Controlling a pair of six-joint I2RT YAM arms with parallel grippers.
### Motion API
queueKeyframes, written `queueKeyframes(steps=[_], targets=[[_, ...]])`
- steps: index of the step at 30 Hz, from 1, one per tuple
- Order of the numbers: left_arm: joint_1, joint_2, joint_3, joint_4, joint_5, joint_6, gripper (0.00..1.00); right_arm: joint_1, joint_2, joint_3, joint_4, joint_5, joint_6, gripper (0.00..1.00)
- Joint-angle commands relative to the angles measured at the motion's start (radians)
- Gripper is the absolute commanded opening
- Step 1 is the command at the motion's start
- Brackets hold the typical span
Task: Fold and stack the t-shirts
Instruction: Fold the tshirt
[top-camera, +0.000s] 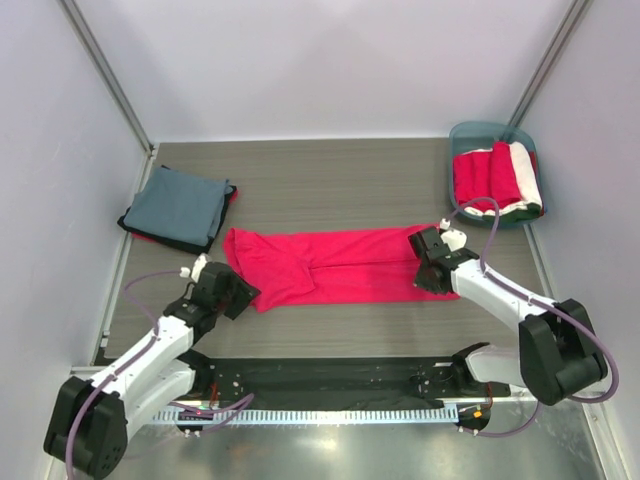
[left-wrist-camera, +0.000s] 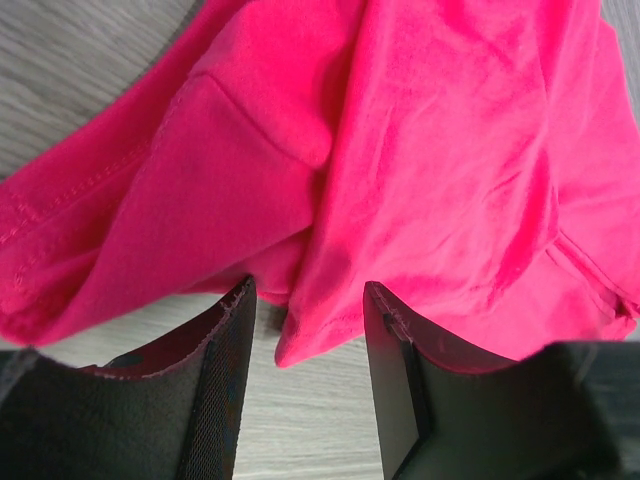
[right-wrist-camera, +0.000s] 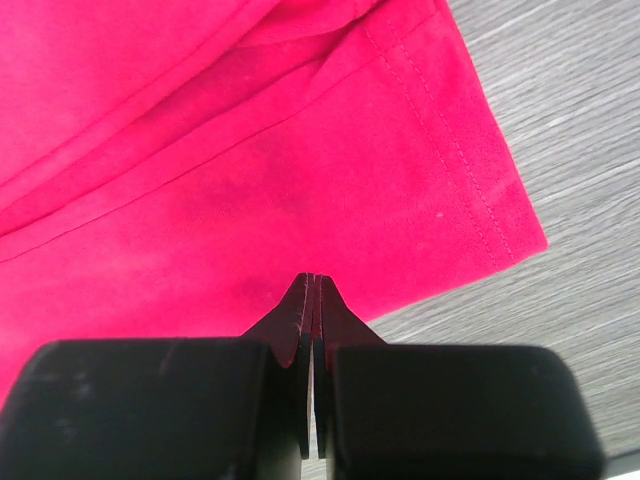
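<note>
A crimson-red t-shirt (top-camera: 330, 265) lies folded into a long band across the middle of the table. My left gripper (top-camera: 243, 297) is open at the band's lower left end. In the left wrist view, a bunched corner of the shirt (left-wrist-camera: 400, 170) pokes down between the two fingers of the gripper (left-wrist-camera: 308, 300). My right gripper (top-camera: 428, 270) is shut over the band's right end. In the right wrist view its tips (right-wrist-camera: 311, 278) sit over the shirt, with no cloth seen between them. A folded slate blue-grey t-shirt (top-camera: 178, 207) tops a small stack at the far left.
A teal tub (top-camera: 470, 132) at the far right holds rolled red (top-camera: 480, 178) and white (top-camera: 525, 175) shirts. A red edge shows under the blue-grey shirt. A black panel runs along the near edge between the arm bases.
</note>
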Motion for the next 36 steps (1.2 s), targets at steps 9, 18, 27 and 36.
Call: queueKeyframes(steps=[9,18,27,36], targets=[[-0.004,0.167,0.04,0.178,-0.08,0.019,0.44,-0.001,0.079,-0.04,0.048,0.041,0.077,0.01],[0.005,0.453,0.187,0.287,-0.059,0.086,0.31,0.003,0.063,-0.099,0.111,-0.096,0.074,0.01],[0.024,0.88,0.554,0.331,0.001,0.186,0.18,0.266,-0.018,-0.09,0.086,-0.206,0.192,0.01],[0.019,1.503,1.375,0.275,0.154,0.287,0.14,0.68,0.238,0.243,0.293,-0.317,0.271,0.01]])
